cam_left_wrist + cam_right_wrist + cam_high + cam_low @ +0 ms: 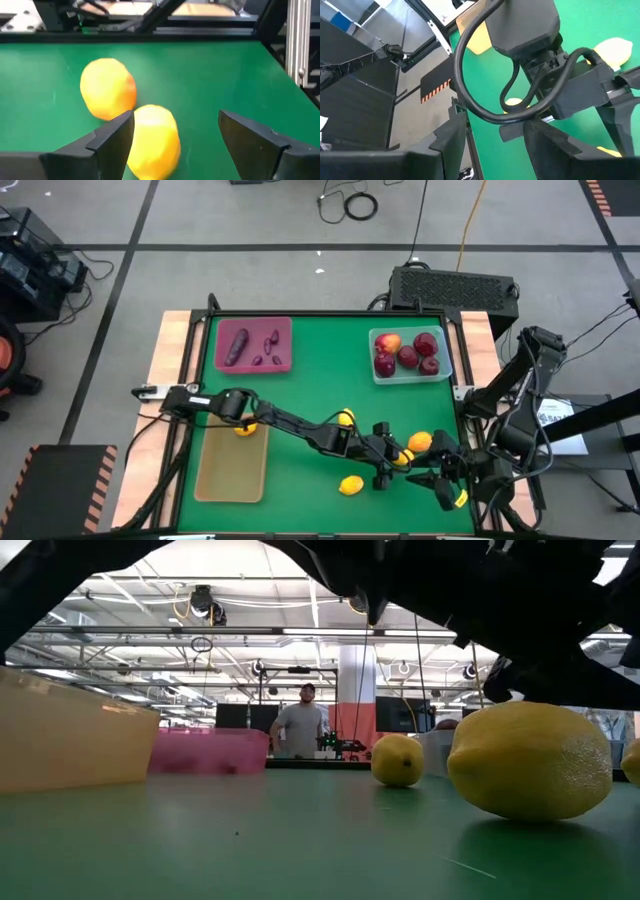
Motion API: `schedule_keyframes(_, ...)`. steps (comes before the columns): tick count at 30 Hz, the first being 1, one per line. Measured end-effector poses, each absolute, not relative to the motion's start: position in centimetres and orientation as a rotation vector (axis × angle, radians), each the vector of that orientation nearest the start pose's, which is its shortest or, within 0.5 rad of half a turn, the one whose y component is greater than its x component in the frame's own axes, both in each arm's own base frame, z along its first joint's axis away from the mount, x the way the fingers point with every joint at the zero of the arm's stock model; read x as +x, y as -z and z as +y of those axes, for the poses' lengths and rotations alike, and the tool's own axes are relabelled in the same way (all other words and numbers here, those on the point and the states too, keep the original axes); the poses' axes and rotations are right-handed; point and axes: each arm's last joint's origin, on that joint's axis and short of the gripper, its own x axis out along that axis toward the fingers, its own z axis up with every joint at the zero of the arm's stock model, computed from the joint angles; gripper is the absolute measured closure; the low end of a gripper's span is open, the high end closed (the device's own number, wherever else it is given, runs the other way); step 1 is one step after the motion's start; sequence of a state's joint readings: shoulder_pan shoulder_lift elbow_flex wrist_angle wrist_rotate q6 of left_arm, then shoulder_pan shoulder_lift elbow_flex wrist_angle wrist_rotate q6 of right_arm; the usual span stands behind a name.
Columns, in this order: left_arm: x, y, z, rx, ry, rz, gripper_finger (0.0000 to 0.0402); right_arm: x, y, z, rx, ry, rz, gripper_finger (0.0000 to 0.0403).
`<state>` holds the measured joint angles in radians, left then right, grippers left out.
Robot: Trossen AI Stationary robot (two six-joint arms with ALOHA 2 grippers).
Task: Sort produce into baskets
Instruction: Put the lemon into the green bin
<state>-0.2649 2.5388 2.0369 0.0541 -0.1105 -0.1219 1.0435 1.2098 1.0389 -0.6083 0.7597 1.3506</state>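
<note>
My left gripper (393, 465) reaches across to the table's near right and is open. Its fingers (112, 137) stand on either side of a yellow lemon (155, 142) lying on the green mat, which is close beside one finger. An orange fruit (107, 95) lies just beyond it. My right gripper (442, 486) is open and empty, close to the right of the left gripper. The maroon tray (285, 330) holds purple vegetables (237, 345). The clear tray (445, 365) holds red apples (408, 356). The tan tray (225, 475) holds one lemon (245, 429).
Two more lemons lie loose on the mat, one in the middle (345, 418) and one near the front edge (350, 485). In the low view a lemon (530, 760) lies close by. The left arm's wrist (530, 30) fills part of the right wrist view. A person (300, 728) stands beyond the table.
</note>
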Motion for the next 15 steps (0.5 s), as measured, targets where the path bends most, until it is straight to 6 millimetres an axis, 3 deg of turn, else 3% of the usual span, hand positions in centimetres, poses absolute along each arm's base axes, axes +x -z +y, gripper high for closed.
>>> schedule_keyframes(15, 55.5, -12.2, -14.2, -0.03, 0.058, 0.425, 0.0107, 13.8, -30.3, 19.6, 0.698, 0.122, 0.568, 0.0218)
